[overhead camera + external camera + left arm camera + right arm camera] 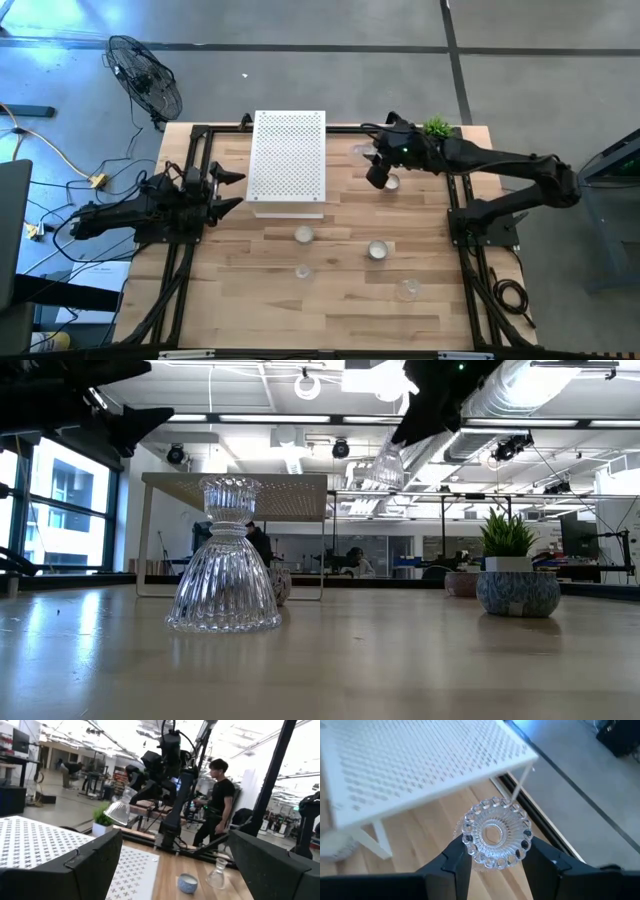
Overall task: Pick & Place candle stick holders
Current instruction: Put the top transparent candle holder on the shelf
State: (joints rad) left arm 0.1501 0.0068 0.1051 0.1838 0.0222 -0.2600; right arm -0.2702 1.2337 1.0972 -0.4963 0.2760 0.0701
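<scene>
One glass holder (496, 834) between right fingers (451, 865).

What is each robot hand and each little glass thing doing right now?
Right gripper: jaws shut on a glass holder, lifted off the table near the white box.
Left gripper: jaws open, empty, waiting beside the white box.
Ribbed glass holder: standing upright on the table.
Silver cup: sitting on the table.
Potted plant: upright on the table.

You see bright ceiling lights (300, 418) glaring in the low view. The white box (410, 765) looks blurry up close. Shadows are soft.
</scene>
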